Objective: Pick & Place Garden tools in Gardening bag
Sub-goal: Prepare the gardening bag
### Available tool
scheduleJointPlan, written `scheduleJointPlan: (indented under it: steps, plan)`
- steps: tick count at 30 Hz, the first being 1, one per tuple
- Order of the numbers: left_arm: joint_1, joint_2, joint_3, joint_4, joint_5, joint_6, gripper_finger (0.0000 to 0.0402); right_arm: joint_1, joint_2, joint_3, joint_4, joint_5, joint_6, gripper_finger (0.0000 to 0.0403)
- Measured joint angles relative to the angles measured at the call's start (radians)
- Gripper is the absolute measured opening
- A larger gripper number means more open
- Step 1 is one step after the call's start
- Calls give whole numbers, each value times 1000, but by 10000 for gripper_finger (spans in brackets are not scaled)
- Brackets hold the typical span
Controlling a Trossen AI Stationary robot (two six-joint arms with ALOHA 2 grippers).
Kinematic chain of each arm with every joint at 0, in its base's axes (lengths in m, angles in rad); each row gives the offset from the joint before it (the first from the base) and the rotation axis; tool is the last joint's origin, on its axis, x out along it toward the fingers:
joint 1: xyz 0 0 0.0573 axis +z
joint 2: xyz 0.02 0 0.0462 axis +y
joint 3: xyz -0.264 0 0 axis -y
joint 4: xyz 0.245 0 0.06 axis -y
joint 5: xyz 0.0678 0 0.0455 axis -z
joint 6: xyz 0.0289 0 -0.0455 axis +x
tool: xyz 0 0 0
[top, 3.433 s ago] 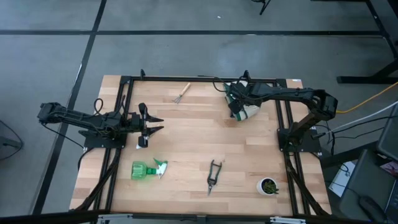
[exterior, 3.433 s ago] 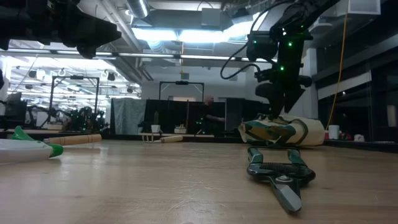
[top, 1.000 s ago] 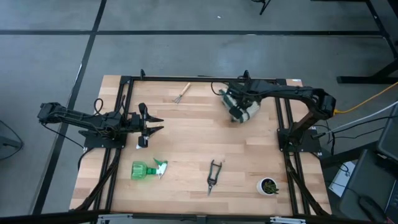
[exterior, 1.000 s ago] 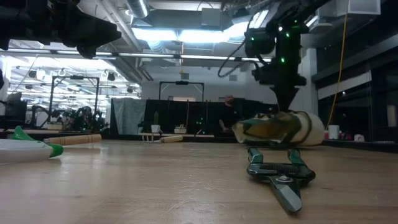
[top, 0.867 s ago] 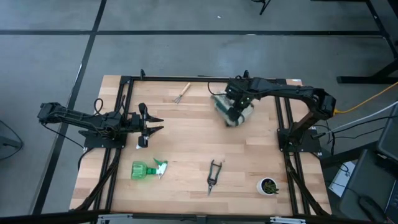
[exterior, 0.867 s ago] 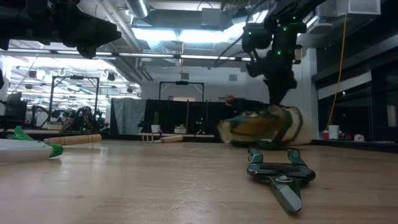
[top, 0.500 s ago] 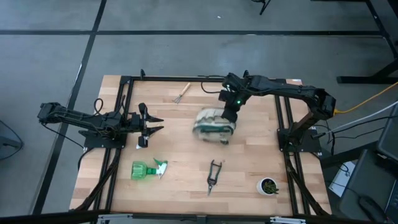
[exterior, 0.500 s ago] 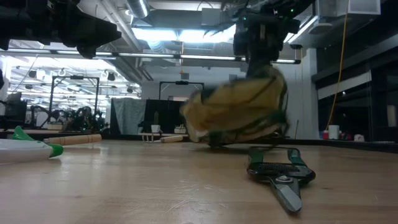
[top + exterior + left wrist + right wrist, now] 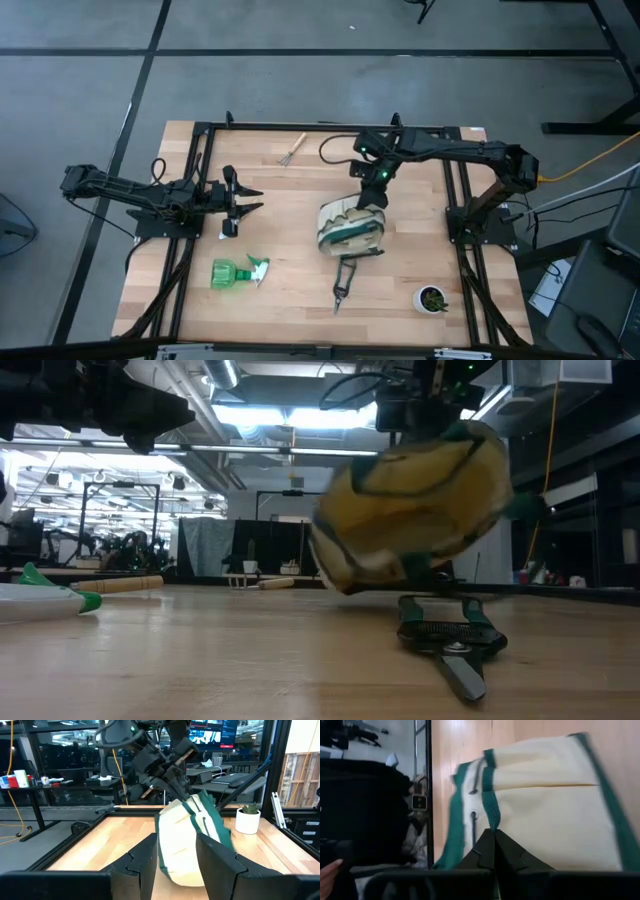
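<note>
Bag: gardening bag (image 9: 351, 228) hangs from the right gripper (image 9: 373, 190) by a green strap, clear of the table in the low view. It was near the table's far edge 3.4 s ago; now it sits mid-table, its near edge over the pruning shears (image 9: 342, 280).
Right gripper: fingers pinched tight on the strap.
Left gripper (image 9: 240, 200): parked left of the bag, fingers spread, holding nothing.
Tools: shears under the bag's near edge; spray bottle (image 9: 238, 271) left of it; hand rake (image 9: 291, 149) beyond it. None bagged.
Meaning: bag brought within reach of the tools; loading not begun.
</note>
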Motion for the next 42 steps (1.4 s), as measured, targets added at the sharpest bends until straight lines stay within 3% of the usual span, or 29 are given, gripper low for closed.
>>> scheduleJointPlan:
  steps: [25,35,42]
  plan:
    - [0,0,0,0,0,0,130,40,2,0,73,-30,-26,0]
    - [0,0,0,0,0,-2,130,39,2,0,75,31,-30,0]
    - [0,0,0,0,0,-177,130,39,2,0,92,31,-31,0]
